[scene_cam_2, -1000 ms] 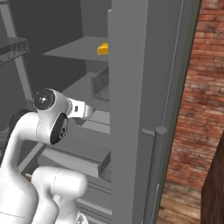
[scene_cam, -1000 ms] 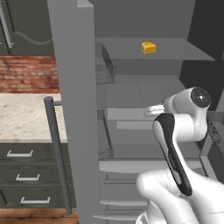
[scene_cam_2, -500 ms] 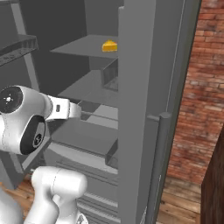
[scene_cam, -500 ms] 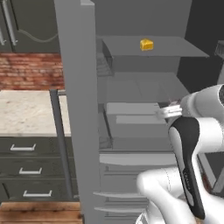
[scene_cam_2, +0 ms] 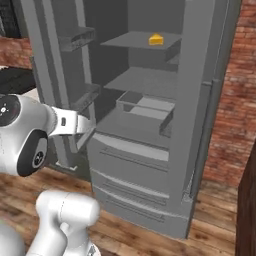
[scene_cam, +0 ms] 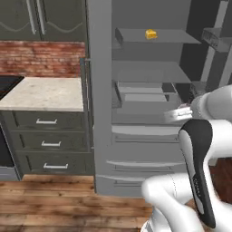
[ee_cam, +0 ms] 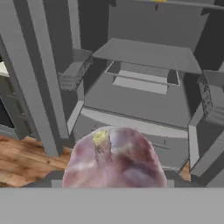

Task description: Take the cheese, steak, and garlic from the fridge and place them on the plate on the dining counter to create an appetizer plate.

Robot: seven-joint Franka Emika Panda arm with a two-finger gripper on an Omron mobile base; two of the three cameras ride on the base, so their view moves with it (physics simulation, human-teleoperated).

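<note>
We see the fridge [scene_cam: 136,149] standing open, its doors swung out to either side, with grey shelves and drawers showing inside. The cheese [scene_cam: 151,34] sits on the top shelf, towards the middle of it, a small yellow-orange wedge also visible from the right base camera [scene_cam_2: 156,39]. Below that shelf lies a second bare shelf, and under it a shallow tray-like drawer [scene_cam_2: 145,107].

In the hand view the garlic [ee_cam: 114,159] sits very close to the camera, a pale pinkish-purple bulb with a yellowish stem tip, right where the fingertips would be. The bulb hides the fingers, so we cannot tell from the pictures how the claw stands, though the bulb is plainly at the hand rather than on a shelf. Behind it, farther off, the fridge interior [ee_cam: 144,83] faces the hand, well apart from it.

From the base cameras we see the white arm's wrist reaching towards the fridge at about the height of the lower shelf, out in front of the open cabinet.

To the left of the fridge, a pale speckled counter [scene_cam: 43,93] tops a bank of dark drawers [scene_cam: 50,145], with a brick wall [scene_cam: 41,59] behind. The floor is wooden planks [scene_cam_2: 150,235].
</note>
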